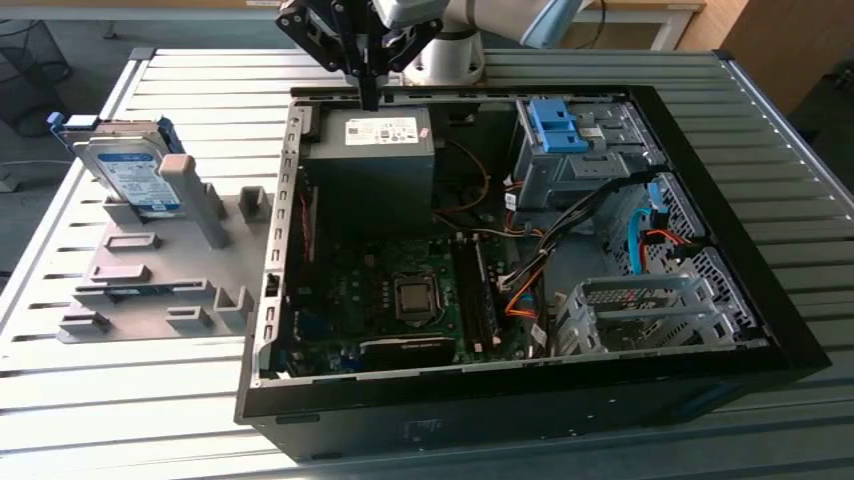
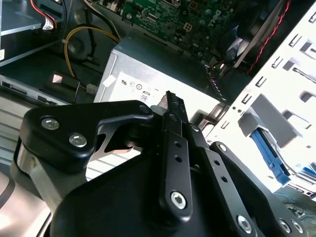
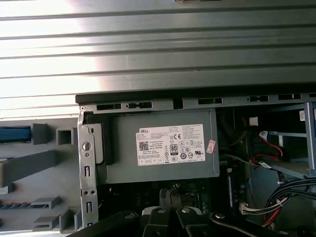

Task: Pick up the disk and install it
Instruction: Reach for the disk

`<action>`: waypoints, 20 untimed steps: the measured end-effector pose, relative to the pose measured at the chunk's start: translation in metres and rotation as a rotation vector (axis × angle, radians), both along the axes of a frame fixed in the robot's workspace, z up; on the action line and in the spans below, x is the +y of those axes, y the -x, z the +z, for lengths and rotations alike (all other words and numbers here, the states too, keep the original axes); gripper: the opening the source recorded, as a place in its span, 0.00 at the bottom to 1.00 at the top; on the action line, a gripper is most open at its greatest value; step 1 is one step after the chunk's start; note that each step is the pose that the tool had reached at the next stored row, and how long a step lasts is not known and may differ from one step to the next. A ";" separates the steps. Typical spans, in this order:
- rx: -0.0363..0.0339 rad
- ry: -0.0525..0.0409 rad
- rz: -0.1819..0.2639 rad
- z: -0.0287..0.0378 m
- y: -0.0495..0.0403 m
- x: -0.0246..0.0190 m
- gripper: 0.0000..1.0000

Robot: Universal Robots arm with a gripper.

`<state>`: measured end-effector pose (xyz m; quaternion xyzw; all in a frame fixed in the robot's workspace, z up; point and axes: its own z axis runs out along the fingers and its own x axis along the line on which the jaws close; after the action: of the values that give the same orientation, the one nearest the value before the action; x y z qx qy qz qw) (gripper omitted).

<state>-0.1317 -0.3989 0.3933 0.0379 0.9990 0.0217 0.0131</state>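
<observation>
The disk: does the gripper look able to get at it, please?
Probably yes: the disk stands upright on the grey rack outside the computer case, top uncovered; the gripper hovers over the power supply.

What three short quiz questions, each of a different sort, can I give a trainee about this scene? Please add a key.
1. True or false: the gripper holds the disk.
2. Which is nearest to the gripper? A the grey box with a white sticker; B the disk; C the motherboard.
3. Fill in: the disk stands on the grey ___ outside the computer case.
Key: 1 false, the gripper is shut and empty; 2 A; 3 fixture.
</observation>
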 end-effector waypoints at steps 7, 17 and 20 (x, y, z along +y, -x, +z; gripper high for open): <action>0.0000 0.0000 0.000 0.0000 0.0034 0.0000 0.11; 0.0000 0.0001 0.000 -0.0001 0.0092 0.0000 0.11; 0.0001 0.0001 0.000 -0.0001 0.0108 0.0000 0.11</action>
<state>-0.1425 -0.3989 0.3932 0.0379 0.9990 0.0217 0.0130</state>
